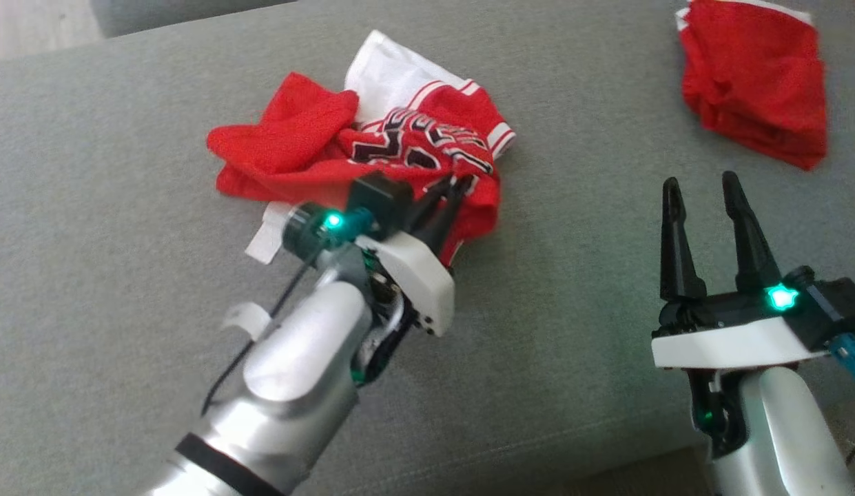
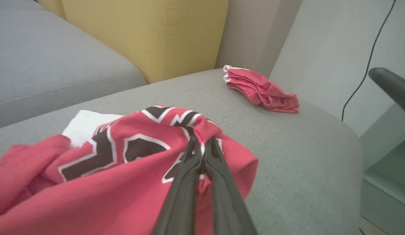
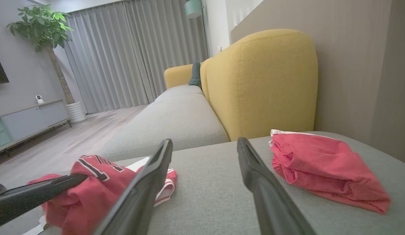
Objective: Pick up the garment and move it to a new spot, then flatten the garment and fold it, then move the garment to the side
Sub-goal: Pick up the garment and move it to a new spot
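My left hand (image 1: 449,184) is clenched on a fold of the crumpled red-and-white jersey with black lettering (image 1: 372,151). Its two dark fingers are pressed together with the cloth gathered to a small peak between them, while the rest lies in a heap on the grey fabric sofa seat (image 1: 124,289), toward the far side and left of centre from my head. My right hand (image 1: 699,180) hangs spread wide and empty over bare cushion, well apart from the heap. I judge this to be the start of the task — the pick-up before the carry to a new spot. To do it well I should raise the pinch straight up, slowly, so the loose folds fall open under their own weight instead of dragging across the seat. The grip seems to hold only a thin ridge near one edge, so a jerk could pull it free. The white part tucked at the far side may trail, so I should lift until it clears. For the landing I want open grey with room to spread the cloth flat — away from the folded red cloth (image 1: 751,83) at the far right corner. My right hand is well placed to take a second edge once the cloth hangs.
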Robot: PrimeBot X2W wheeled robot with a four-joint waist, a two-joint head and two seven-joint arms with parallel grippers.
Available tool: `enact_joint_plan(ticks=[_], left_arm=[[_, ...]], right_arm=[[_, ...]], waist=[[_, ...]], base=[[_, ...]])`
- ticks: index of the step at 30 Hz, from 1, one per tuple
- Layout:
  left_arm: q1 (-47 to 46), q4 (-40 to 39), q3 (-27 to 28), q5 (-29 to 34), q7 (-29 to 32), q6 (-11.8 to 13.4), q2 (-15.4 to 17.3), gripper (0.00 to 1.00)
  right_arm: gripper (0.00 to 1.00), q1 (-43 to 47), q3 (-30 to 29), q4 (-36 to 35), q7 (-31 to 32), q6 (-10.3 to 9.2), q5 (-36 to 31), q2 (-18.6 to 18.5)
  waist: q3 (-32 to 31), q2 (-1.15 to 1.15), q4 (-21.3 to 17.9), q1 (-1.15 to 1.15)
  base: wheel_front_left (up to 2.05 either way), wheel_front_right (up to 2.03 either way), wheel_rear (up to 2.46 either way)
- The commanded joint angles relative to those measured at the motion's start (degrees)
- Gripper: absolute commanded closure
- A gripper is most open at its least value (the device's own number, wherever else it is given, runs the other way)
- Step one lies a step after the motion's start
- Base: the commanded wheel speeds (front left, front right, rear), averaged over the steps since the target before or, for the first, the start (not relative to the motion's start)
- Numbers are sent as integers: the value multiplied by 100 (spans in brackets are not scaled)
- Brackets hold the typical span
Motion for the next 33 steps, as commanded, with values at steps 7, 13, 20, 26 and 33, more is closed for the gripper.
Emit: enact_joint_plan(ticks=[7, 13, 20, 26, 33], left_arm=[[-156, -70, -221, -326, -474, 322, 73, 0], [-74, -200, -123, -325, -736, 444, 74, 0], [408, -824, 333, -192, -785, 655, 299, 0], [1272, -1562, 963, -35, -787, 941, 558, 0], [2370, -2164, 1645, 297, -788, 1227, 746, 0]], right_arm=[[0, -8, 76, -55, -64, -5, 3, -14], [0, 58, 29, -21, -71, -5, -109, -14], [0, 153, 58, -71, -7, -5, -225, -14], [0, 329, 5, -96, 77, -5, -295, -14], [0, 635, -67, -97, 54, -5, -205, -14]], waist=[[-157, 0, 51, 0], [-384, 0, 355, 0], [-717, 0, 673, 0], [-994, 0, 872, 0], [-1201, 0, 1037, 0]], base=[[0, 0, 0], [0, 0, 0], [0, 0, 0], [0, 0, 0], [0, 0, 0]])
